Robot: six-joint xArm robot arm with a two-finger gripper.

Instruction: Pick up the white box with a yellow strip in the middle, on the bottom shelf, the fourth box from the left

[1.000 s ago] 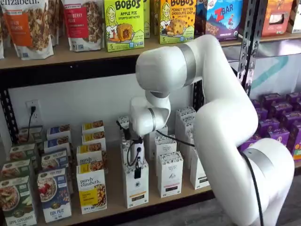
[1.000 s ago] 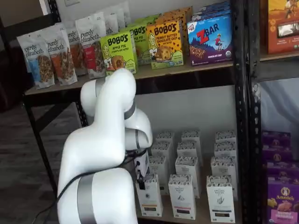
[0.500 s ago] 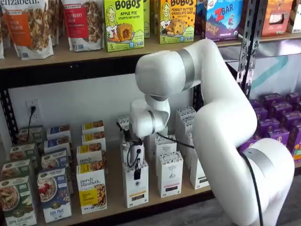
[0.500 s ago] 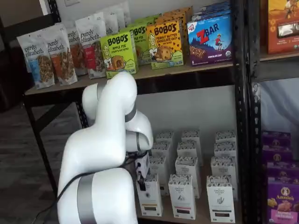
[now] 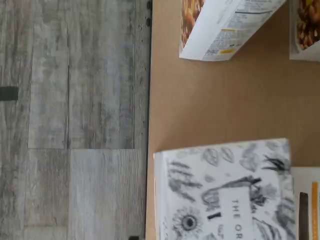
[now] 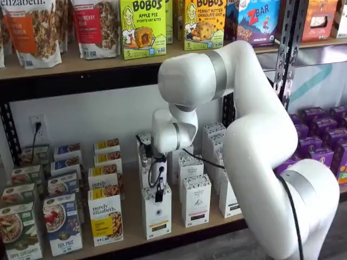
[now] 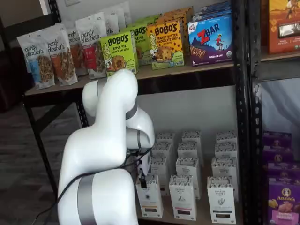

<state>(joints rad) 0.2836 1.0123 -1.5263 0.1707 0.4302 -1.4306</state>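
Grey plank flooring beyond the shelf edge in the wrist view; black uprights and tan boards in both shelf views

Landmark: the white box [image 6: 156, 212], front of its row on the bottom shelf [image 6: 130, 232], standing upright, orange strip across its front above small dark print

Just left of the white box: purely elizabeth box [image 6: 105, 216] with a yellow label, a strip of bare board between them

Just right of the white box: same-shaped carton [image 6: 196, 200] with a dark strip, apart from it

Directly above the white box: gripper [image 6: 159, 193], black fingers pointing down at the speckled top, cable looping beside them; seen side-on, so cannot tell whether spread or clenched, and contact with the carton top not clear

Same carton in a shelf view [image 7: 150, 196], gripper [image 7: 142, 181] at its upper left edge, mostly behind the white arm

Wrist view: speckled black-and-white top of the white box [image 5: 225, 190] close up at the board's front edge, bare tan board [image 5: 210, 100] beyond it, corner of a cereal box [image 5: 220, 30] past that

Well above the white box: upper shelf with Bobo's boxes [image 6: 142, 27] and granola bags [image 6: 35, 30]
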